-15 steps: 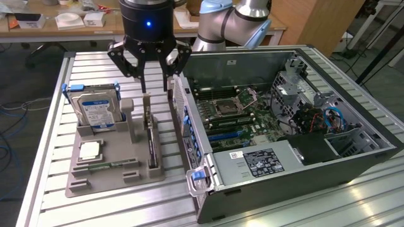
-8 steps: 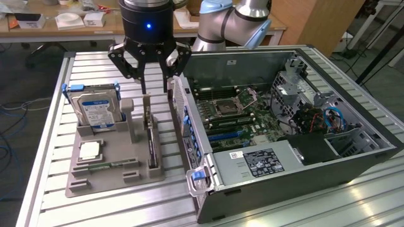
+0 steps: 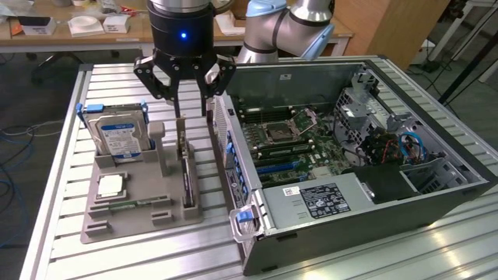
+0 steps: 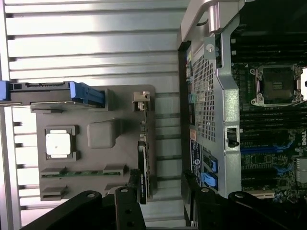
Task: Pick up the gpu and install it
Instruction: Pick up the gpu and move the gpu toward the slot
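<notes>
The gpu (image 3: pixel 186 181) is a thin dark card standing on edge in a slot of the grey holder tray (image 3: pixel 140 224), its silvery bracket end farthest from the camera. My gripper (image 3: pixel 192 115) hangs open just above that bracket end, one finger on each side of the card's line, holding nothing. From the wrist, the gpu (image 4: pixel 144 167) is a narrow dark strip on the tray (image 4: pixel 100 134). The gripper (image 4: pixel 160 206) has its black fingers (image 4: pixel 125 211) spread wide, one over the card and the other toward the case.
On the tray stand a hard drive (image 3: pixel 116 131) with a blue-white label, a square processor (image 3: pixel 111 185) and a green memory stick (image 3: pixel 128 204). The open computer case (image 3: pixel 350 146) lies close at the exterior view's right, its motherboard (image 3: pixel 288 140) exposed. A slatted metal table (image 3: pixel 62 175) is underneath.
</notes>
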Motion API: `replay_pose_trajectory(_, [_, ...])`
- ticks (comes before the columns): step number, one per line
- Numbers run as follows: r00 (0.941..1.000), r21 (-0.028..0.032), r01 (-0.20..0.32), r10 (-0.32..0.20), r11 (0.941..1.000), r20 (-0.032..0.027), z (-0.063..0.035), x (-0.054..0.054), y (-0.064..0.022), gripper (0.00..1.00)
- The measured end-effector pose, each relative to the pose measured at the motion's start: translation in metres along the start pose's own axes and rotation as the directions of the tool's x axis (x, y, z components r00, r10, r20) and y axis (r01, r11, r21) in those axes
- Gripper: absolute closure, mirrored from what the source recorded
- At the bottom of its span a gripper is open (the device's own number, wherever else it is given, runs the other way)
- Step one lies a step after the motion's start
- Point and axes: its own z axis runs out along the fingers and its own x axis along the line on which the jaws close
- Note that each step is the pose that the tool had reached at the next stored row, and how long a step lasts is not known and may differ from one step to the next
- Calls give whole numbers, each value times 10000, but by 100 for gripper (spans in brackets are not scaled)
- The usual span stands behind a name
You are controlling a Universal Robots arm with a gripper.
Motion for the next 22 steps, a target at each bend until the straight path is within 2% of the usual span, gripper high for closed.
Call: replay_pose_trajectory(22, [10000,0,-1,1,10000,0,114,3,-9,53])
